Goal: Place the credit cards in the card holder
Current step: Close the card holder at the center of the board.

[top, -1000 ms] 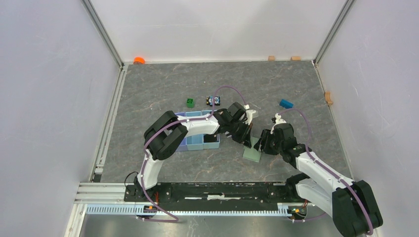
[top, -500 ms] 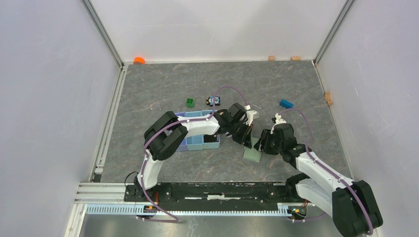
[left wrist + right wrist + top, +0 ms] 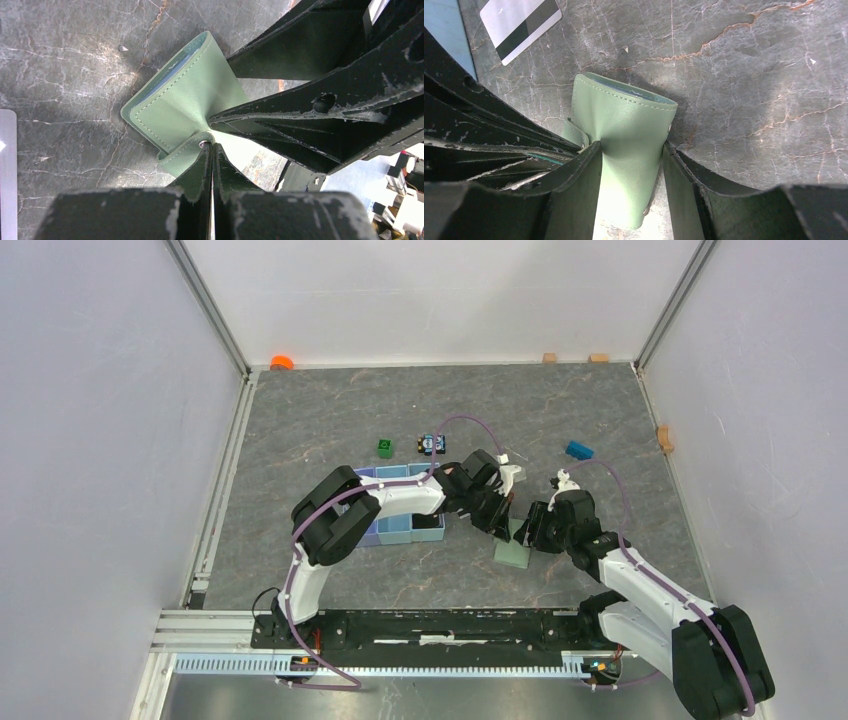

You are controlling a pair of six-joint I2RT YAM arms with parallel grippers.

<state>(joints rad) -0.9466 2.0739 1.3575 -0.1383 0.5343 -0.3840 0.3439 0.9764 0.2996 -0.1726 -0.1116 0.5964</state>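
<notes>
Right wrist: sage-green flat card holder is being gripped by right jaws.
Its snap tab is being pinched by closed left jaws.

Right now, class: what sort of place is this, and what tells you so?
Most likely a robot lab test cell. The left arm and right arm are bolted to a rail; plain white walls box in the grey table; small props lie about, like a blue tray and green block.
</notes>
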